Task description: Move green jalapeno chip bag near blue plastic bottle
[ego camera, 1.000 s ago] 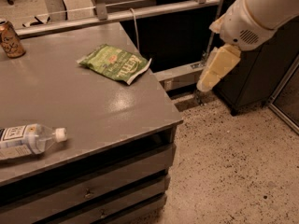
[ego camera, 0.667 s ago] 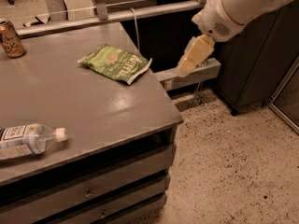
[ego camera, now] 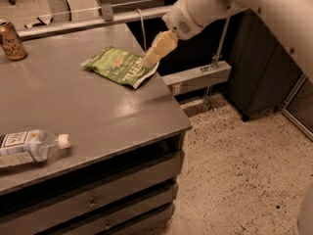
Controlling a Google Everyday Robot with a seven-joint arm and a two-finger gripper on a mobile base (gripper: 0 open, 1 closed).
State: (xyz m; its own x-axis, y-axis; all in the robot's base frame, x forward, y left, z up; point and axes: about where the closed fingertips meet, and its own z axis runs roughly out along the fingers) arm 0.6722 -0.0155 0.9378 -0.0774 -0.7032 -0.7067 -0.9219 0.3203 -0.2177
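Swung leftward since the earlier frames, the arm (ego camera: 205, 6) has been brought from over the floor to the far right edge of the table (ego camera: 98, 116), and the hand (ego camera: 155, 50) is now held at the right end of the green jalapeno chip bag (ego camera: 120, 65). Whether contact is made cannot be told, nor whether the hand is spread or pressed together.

The bag is laid flat near the table's far right corner, its long axis run roughly from 10 o'clock to 4 o'clock, with its middle at about 8 o'clock from the hand.

The blue plastic bottle (ego camera: 27, 146) is laid on its side at the near left edge, cap turned to 3 o'clock, well apart from the bag and between 7 and 8 o'clock from it. The carry is judged to be needed along that diagonal.

A brown-gold can (ego camera: 12, 40) is stood at the far left, off that line.
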